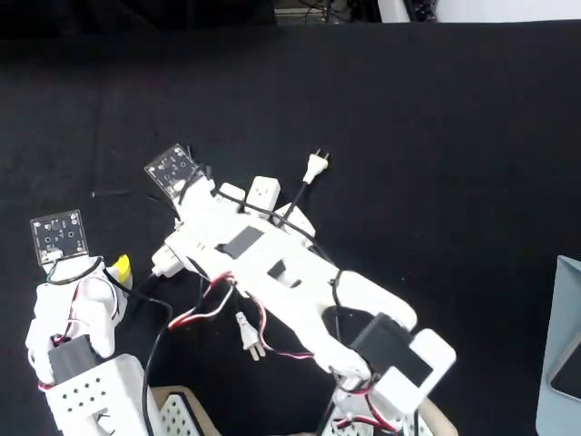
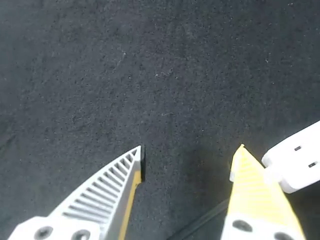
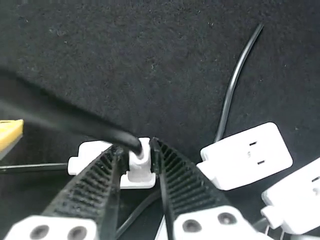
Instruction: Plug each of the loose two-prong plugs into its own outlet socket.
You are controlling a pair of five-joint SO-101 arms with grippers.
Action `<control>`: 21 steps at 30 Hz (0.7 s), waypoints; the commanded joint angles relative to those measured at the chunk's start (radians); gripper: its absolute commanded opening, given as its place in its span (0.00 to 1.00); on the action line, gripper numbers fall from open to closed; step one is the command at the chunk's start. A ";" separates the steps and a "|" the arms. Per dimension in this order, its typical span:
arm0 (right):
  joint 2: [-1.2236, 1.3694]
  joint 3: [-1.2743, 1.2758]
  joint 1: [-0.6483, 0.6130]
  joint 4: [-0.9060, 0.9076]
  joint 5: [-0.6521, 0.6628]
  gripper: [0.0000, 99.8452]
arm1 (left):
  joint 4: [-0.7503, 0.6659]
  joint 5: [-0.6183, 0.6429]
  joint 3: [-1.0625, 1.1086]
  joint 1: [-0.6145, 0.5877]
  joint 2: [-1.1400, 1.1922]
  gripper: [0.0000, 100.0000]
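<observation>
My right gripper (image 3: 136, 159) is shut on a white plug (image 3: 139, 156) with a thick black cord. The plug stands against a white outlet socket (image 3: 85, 152); whether its prongs are in, I cannot tell. In the high view this socket (image 1: 163, 263) lies under the right arm's tip. My left gripper (image 2: 190, 165) hangs open over bare cloth, its yellow finger (image 2: 252, 190) right beside the same socket (image 2: 295, 160), which shows two slots. One loose plug (image 1: 316, 166) lies farther back on a black cord. Another (image 1: 247, 332) lies near the arm bases.
More white sockets (image 1: 263, 191) (image 1: 295, 218) lie beside the right arm, two of them close to the gripper (image 3: 245, 155) (image 3: 295, 200). A grey bin (image 1: 563, 345) stands at the right edge. Black cloth (image 1: 436, 136) covers the table, with open room at the back and right.
</observation>
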 commanded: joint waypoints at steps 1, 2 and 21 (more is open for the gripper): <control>0.053 -0.041 -0.023 0.089 0.012 0.01 | 0.003 0.008 -0.005 -0.008 -0.008 0.28; 0.056 -0.045 -0.023 0.107 0.012 0.01 | 0.003 0.008 -0.005 -0.008 -0.008 0.28; 0.094 -0.124 -0.026 0.227 0.068 0.01 | 0.003 0.008 -0.005 -0.008 -0.008 0.28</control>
